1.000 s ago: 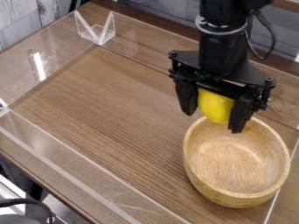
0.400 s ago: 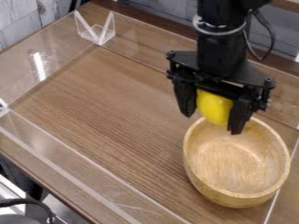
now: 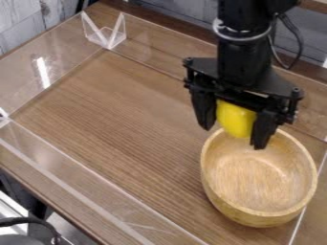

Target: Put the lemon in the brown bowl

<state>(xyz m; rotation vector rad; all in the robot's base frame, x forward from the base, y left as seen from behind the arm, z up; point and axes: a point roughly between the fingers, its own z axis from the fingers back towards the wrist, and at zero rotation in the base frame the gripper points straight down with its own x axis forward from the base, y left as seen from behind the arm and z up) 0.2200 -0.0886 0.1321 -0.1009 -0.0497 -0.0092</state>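
Observation:
The lemon (image 3: 235, 118) is a small bright yellow oval held between the black fingers (image 3: 205, 108) of my gripper (image 3: 235, 131). The gripper is shut on it and hangs just above the far rim of the brown bowl (image 3: 262, 179). The bowl is wide, round, light tan wood with a thick rim, and it sits on the wooden table at the right. Its inside is empty. The black arm rises straight up from the gripper to the top edge of the view.
A wooden tabletop (image 3: 115, 105) is bounded by low clear plastic walls (image 3: 57, 72) on the left, back and front. A clear folded stand (image 3: 102, 31) sits at the back left. Black cables hang behind the arm at the upper right.

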